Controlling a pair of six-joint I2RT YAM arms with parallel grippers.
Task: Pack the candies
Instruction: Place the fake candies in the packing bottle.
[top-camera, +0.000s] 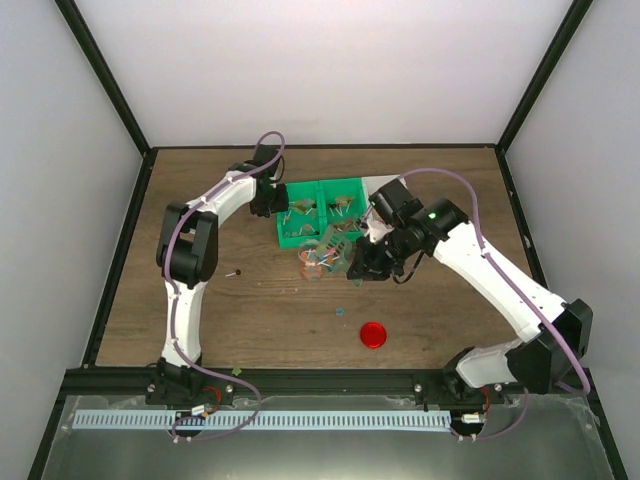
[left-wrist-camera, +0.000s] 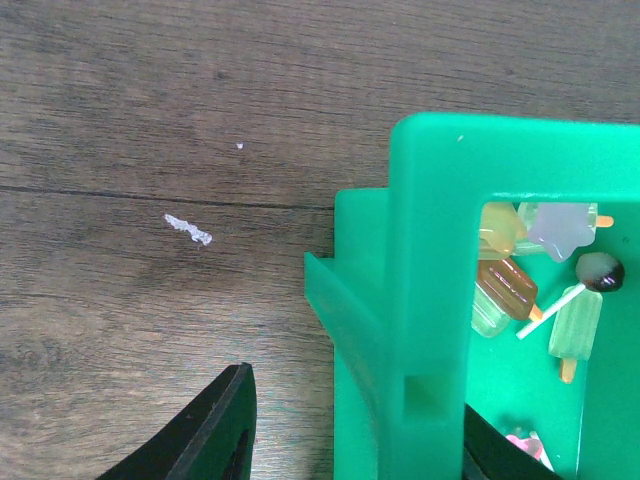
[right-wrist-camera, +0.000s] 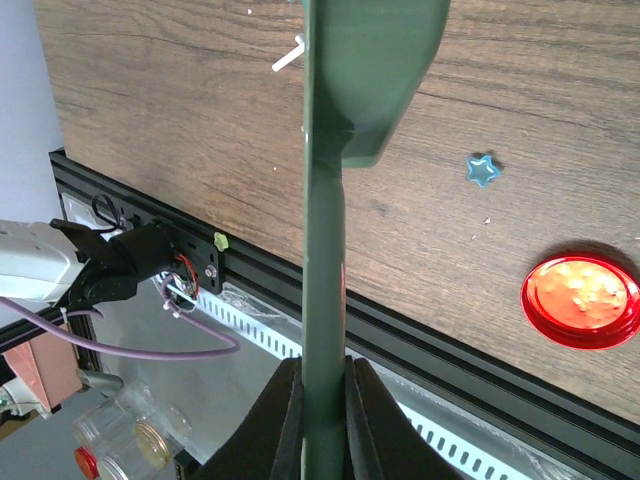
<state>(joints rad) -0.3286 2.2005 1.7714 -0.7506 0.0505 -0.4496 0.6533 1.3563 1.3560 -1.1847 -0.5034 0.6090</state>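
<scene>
Red and round, a lid (top-camera: 373, 334) lies flat on the wooden table (top-camera: 290, 330) nearest the arms' bases, with nothing touching it. A little farther in and to its left sits a small blue star (top-camera: 340, 311), loose on the wood; whether it is a sweet is too small to tell. Beyond these the right gripper (top-camera: 362, 265) hangs over the middle of the table, its fingers (right-wrist-camera: 285, 420) pressed together on the flat handle of a dark green scoop (right-wrist-camera: 325, 300). The handle runs straight out from between them and the bowl widens at the far end. Just to the left of that gripper a small heap of the candies (top-camera: 318, 258) lies against the front of a green tray (top-camera: 322, 184), with something clear around it that is too blurred to make out. More candies (left-wrist-camera: 505, 285) rest inside the tray's compartments: amber, pale green and lilac pieces, and a dark lollipop (left-wrist-camera: 598, 272) on a white stick. At the tray's far-left corner the left gripper (top-camera: 266, 200) stands spread astride the wall — one finger inside and close against it, the other outside with bare wood showing between it and the tray.
</scene>
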